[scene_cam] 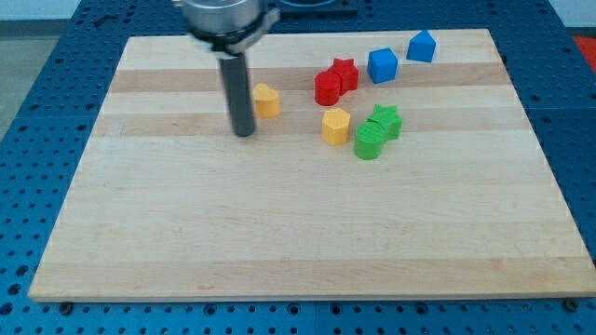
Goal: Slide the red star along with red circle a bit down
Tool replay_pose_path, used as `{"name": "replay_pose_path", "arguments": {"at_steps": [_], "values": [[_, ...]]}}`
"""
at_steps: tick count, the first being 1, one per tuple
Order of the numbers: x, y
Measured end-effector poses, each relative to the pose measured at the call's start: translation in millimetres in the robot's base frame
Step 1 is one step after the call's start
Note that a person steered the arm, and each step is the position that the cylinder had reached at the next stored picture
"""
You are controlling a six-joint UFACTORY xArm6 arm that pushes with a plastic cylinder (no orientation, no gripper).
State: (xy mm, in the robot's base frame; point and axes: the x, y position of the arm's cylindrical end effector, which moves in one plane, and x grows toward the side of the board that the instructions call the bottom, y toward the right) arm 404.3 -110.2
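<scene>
**Tip moving, left of the red pair**

I take the red circle as my landmark. The red star sits touching it, just up and to the view's right. My tip is moving over the wooden board, well to the view's left of the red circle and a little lower, touching neither red block. I have no jaws on this rig, only the straight dark rod, so nothing is held.

Between my tip and the red circle lies a yellow block, just beside the rod on its right; I cannot tell if they touch. Below the red circle, near it, stands a second yellow block, six-sided by the look of it. To the lower right of the red circle a green star and a green round block press together. To the right of the red star sits a blue cube, and farther right, toward the board's top edge, another blue block with a peaked top.
</scene>
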Motion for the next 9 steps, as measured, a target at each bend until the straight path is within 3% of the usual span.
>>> {"name": "replay_pose_path", "arguments": {"at_steps": [1, 3, 6, 8, 9], "values": [[-3, -50], [-70, -60], [-150, 43], [-151, 136], [-150, 156]]}}
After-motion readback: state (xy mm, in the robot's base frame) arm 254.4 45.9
